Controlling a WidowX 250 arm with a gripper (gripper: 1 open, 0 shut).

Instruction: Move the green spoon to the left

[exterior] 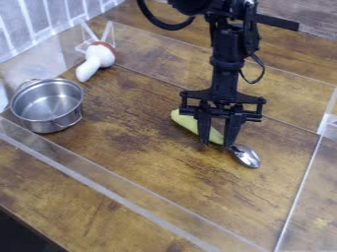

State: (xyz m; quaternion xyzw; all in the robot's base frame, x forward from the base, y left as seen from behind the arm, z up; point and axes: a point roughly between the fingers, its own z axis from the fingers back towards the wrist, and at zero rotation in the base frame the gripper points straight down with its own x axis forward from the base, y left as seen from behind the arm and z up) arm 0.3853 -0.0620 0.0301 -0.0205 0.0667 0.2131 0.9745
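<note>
We see the green spoon (211, 136) lying flat on the wooden desk (132, 138), right of centre. Its long axis runs diagonally: the yellow-green handle points up-left, the shiny bowl down-right toward the near edge. Our claw (219, 122) points straight down over the handle, partly closed, its fingers either side of it and seemingly gripping it. Well off to the left sit a round steel bowl (47, 103) and a white rounded object (93, 61). A clear barrier (118, 202) runs across the front.
</note>
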